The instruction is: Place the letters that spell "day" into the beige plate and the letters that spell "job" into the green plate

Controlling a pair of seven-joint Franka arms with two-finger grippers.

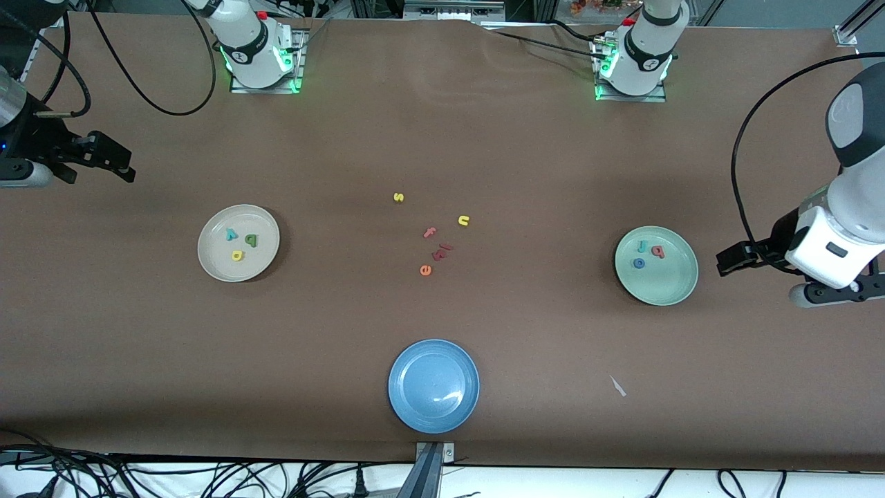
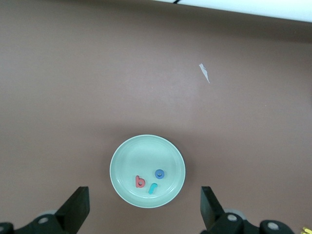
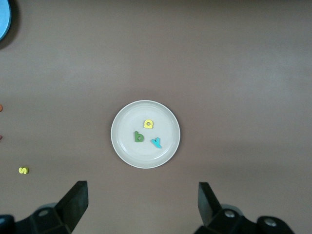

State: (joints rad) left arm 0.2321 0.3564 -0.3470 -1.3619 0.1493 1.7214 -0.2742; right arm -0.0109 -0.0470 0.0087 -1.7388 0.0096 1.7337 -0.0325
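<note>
Judging from how the things lie, the task appears to be finished, and nothing seems to be left to move. The beige plate [image 1: 207, 266] is seen toward the right arm's end of the tabletop [image 1: 442, 138], and three letters are lying in it: the yellow a [image 1: 237, 256], the dark green d [image 1: 250, 240] and the teal-blue y [image 1: 231, 234], each apart from the others. The green plate [image 1: 674, 287] is placed toward the left arm's end, and the thin teal j [image 1: 641, 245], the blue o [image 1: 639, 263] and the salmon-pink b [image 1: 657, 252] are resting in it, close together. The left tool [image 2: 145, 207] is held in the air above the edge of the green plate, with its jaws spread wide and nothing between them. The right tool [image 3: 143, 204] is raised above the bare tabletop beside the beige plate, also fully spread and empty. Between the two plates, the yellow s [image 1: 398, 197], the yellow u [image 1: 463, 220], the pink f [image 1: 430, 232] and the orange e [image 1: 425, 270] are left on the tabletop, which is correct, since they belong to no word. The blue plate [image 1: 433, 386], nearer to the front camera, holds nothing.
</note>
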